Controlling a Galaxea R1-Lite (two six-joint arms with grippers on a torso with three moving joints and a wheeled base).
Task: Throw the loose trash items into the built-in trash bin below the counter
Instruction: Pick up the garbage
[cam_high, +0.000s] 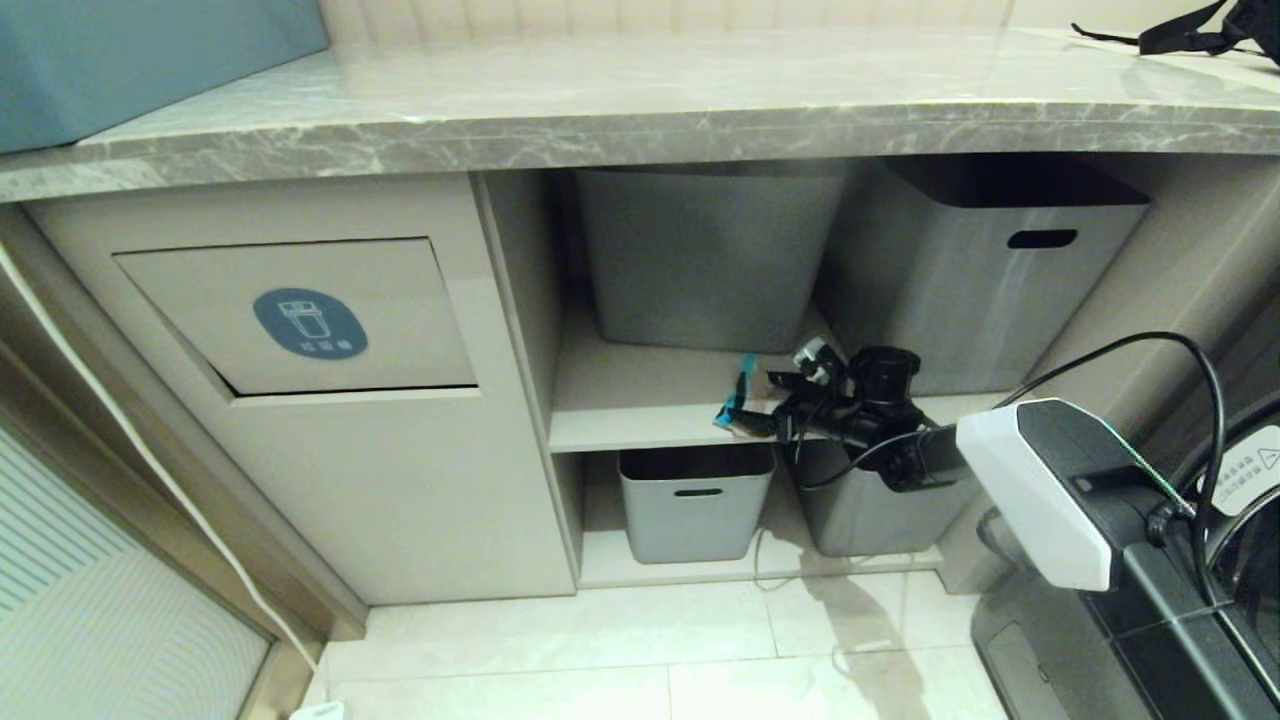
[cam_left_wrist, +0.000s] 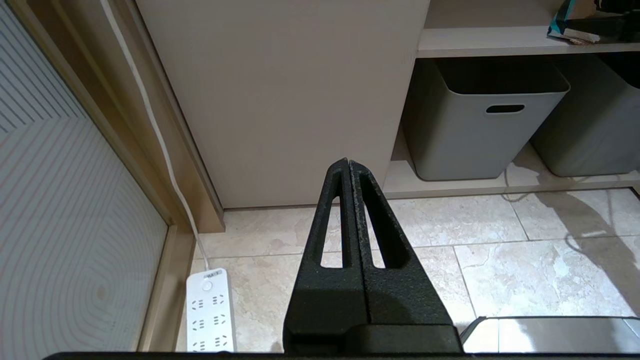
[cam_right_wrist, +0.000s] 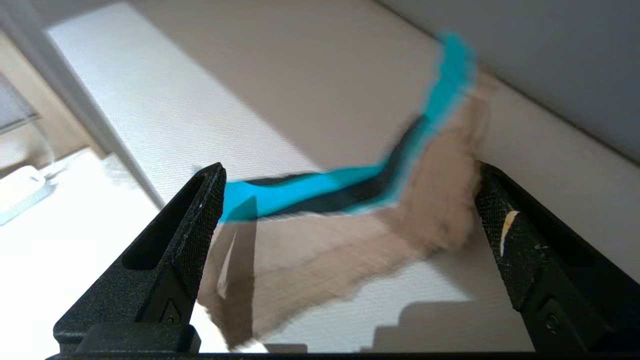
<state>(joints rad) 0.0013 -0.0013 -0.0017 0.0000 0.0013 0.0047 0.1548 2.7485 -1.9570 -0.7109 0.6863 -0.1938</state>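
My head camera looks down on the counter and open shelf. My left wrist camera faces the cabinet low near the floor; my right one hovers close over the shelf's scrap, which all three views share.

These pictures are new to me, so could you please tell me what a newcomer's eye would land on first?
The teal-and-black cardboard scrap stands out, lying at the front edge of the middle shelf between the wide-open fingers of the right gripper. Next comes the round blue bin sticker on the trash flap, below the marble counter on the left.
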